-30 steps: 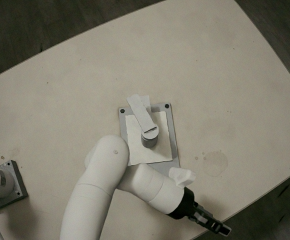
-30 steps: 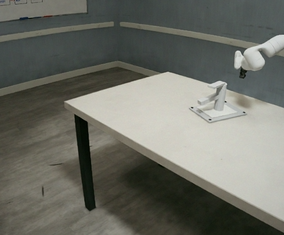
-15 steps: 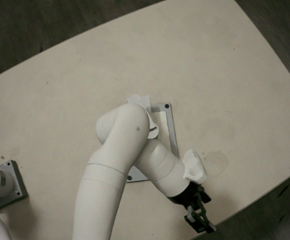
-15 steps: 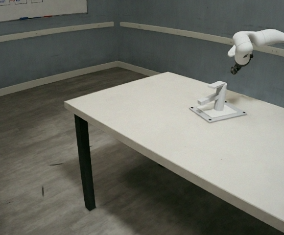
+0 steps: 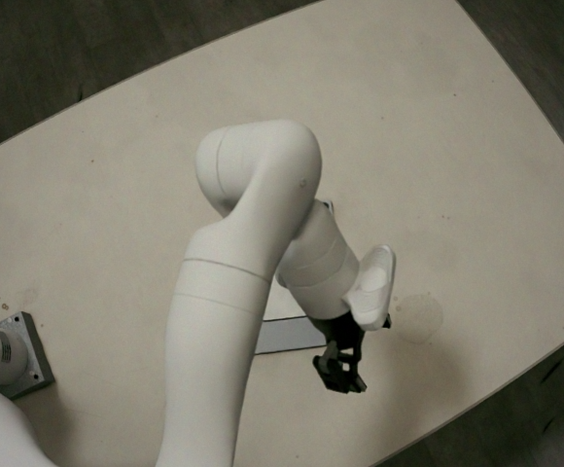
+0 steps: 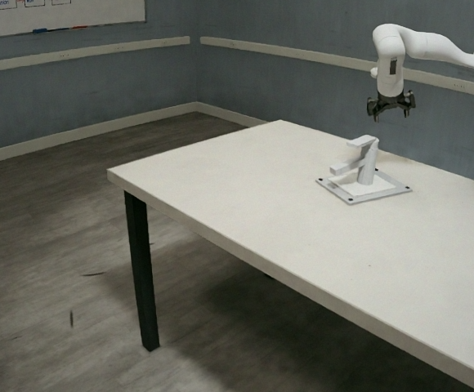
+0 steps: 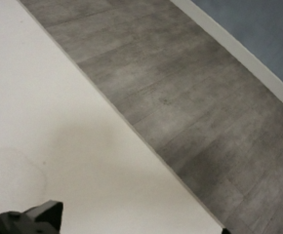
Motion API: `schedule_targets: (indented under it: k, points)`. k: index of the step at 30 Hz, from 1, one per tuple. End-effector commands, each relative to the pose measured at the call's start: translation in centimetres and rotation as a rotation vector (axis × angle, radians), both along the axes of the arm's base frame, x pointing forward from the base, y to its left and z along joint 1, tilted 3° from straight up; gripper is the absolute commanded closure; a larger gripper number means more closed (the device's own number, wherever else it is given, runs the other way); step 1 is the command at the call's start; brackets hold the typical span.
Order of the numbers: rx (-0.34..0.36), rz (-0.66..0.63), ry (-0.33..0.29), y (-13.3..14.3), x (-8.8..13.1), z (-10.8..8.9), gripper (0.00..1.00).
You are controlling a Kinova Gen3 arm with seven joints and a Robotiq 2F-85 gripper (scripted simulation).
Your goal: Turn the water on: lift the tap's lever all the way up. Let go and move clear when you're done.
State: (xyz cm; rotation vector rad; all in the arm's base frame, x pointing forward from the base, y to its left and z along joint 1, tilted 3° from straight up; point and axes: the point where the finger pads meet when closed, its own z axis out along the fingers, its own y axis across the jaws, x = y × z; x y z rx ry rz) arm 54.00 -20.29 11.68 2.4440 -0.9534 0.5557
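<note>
The white tap (image 6: 367, 165) stands on a grey base plate (image 6: 381, 193) (image 5: 288, 334) on the table. Its lever (image 6: 360, 141) lies flat on top, above the spout (image 6: 341, 167), both pointing left in the exterior view. My gripper (image 6: 390, 113) (image 5: 339, 374) is open and empty. It points down and hangs well above the tap, a little to its right. In the top view my arm hides the tap and most of the plate. The wrist view shows only my fingertips at the bottom, the table, the floor and some of the wall; the tap is out of it.
The cream table (image 5: 423, 125) (image 6: 250, 189) (image 7: 34, 97) carries my arm's grey mount (image 5: 23, 351) near its left edge in the top view. The table's edge runs close by in the wrist view, with grey floor (image 7: 205, 97) beyond. Blue walls stand behind.
</note>
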Motion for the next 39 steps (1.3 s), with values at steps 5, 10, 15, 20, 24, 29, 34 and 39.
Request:
schedule_targets:
  k: [5, 10, 15, 20, 24, 29, 34, 39]
  points:
    - [0.233, -0.248, -0.042, 7.5, -0.9, 1.0, 0.0]
    - [0.377, -0.397, -0.044, 12.5, -1.7, 2.3, 0.0]
    - [0.449, -0.473, -0.036, 15.2, -2.2, 3.3, 0.0]
    - [0.545, -0.561, -0.009, 19.1, -3.0, 4.9, 0.0]
    - [0.6, -0.627, 0.007, 21.1, -3.5, 6.0, 0.0]
    - [0.646, -0.678, 0.025, 23.0, -4.0, 7.0, 0.0]
    - [0.661, -0.695, 0.032, 23.7, -4.2, 7.4, 0.0]
    - [0.674, -0.709, 0.038, 24.2, -4.3, 7.7, 0.0]
